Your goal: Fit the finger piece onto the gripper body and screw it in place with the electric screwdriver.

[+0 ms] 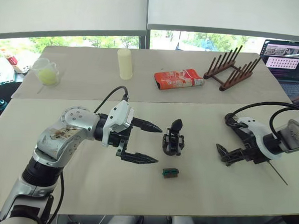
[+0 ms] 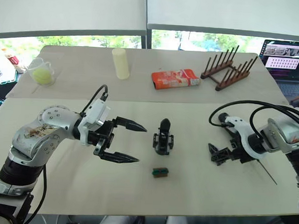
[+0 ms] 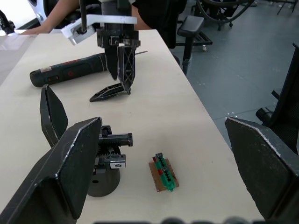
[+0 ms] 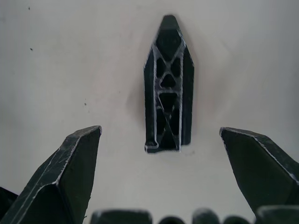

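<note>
On the cream table, left to right:
Left gripper [image 1: 147,142]: fingers spread wide, holding nothing, level with and just left of the gripper body.
Gripper body [image 1: 173,139]: stands upright at table centre with one pointed finger fitted; the second finger position appears unfilled.
Green block [image 1: 170,172]: lies near the front of the gripper body, untouched.
Finger piece [image 4: 168,86]: lies flat on the table, ribbed face up, loose, between the fingers of the right gripper without contact.
Right gripper [image 1: 226,157]: fingers spread apart, lowered directly over the finger piece, gripping nothing yet.
Electric screwdriver [image 3: 70,73]: lies on its side on the table beyond the right gripper, well apart from the gripper body, not in hand.
Task status: early; judged at the pick-up of the finger piece.
Done: nothing fitted or screwed, as far as visible.
Remaining: grasp the finger piece, seat it on the gripper body, take the electric screwdriver, drive the screw.
</note>
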Tool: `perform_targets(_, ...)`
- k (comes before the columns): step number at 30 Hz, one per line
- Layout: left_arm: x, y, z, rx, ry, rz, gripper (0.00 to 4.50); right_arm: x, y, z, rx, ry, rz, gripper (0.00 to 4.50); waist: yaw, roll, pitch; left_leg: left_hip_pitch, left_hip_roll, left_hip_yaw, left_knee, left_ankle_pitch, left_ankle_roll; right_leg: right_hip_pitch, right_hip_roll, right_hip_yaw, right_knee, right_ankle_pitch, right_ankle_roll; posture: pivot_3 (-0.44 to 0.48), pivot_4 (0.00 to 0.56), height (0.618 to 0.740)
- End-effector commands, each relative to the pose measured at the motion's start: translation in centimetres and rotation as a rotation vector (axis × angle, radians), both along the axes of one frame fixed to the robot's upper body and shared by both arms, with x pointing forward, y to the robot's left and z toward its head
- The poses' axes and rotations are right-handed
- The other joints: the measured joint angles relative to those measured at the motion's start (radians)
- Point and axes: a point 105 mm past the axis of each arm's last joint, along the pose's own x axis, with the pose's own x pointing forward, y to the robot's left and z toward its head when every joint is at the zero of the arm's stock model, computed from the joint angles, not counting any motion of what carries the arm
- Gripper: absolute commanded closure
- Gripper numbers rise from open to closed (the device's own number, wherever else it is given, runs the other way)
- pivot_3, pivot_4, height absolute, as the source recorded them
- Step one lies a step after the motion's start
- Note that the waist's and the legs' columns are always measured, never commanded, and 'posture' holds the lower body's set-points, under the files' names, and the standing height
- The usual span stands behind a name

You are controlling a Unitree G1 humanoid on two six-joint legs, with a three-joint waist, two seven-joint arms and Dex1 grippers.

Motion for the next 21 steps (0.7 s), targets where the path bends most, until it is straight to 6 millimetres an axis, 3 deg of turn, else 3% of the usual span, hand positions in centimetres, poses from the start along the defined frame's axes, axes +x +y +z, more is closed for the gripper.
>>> perform_targets(1,-0.3,-0.1,1.2,-0.017,-0.043,-0.009,0.05,-0.1,-0.5,-0.5,-0.027,-0.001,0.021,0.0,0.001,0.0,0.0,0.0,0.0,0.0,0.0,0.0,0.0,0.0,0.0,0.0,0.0,0.0,0.0,0.0,0.15,0.74)
perform_targets(6,0.3,-0.2,1.2,-0.021,-0.051,0.017,0.0,0.9,-1.1,-2.0,-0.072,-0.05,0.069,1.49,-0.006,-0.002,-0.001,0.001,0.0,0.0,0.001,0.0,0.0,0.001,0.0,0.0,-0.001,0.0,0.0,0.0,0.15,0.74)
perform_targets(11,0.6,0.2,1.0,-0.012,-0.024,0.044,0.0,1.2,-1.3,-1.4,-0.054,-0.102,0.1,3.24,-0.014,-0.005,-0.003,0.003,0.0,0.0,0.002,0.0,0.0,0.003,0.001,0.0,0.0,0.001,-0.001,0.0,0.15,0.74)
perform_targets(15,1.2,1.1,1.3,-0.039,0.045,0.125,0.0,1.7,-0.6,1.7,-0.009,-0.282,0.217,3.38,-0.014,-0.005,-0.003,0.002,0.0,0.0,0.001,0.0,0.0,0.001,0.001,0.0,0.001,0.001,-0.001,0.0,0.15,0.74)
perform_targets(21,4.3,2.4,4.7,-0.287,0.226,0.4,0.0,3.2,2.1,9.6,0.041,-0.784,0.35,3.38,-0.011,-0.002,-0.001,0.002,-0.001,0.0,0.002,0.0,0.0,-0.002,0.004,0.0,0.008,0.001,-0.001,0.0,0.15,0.74)
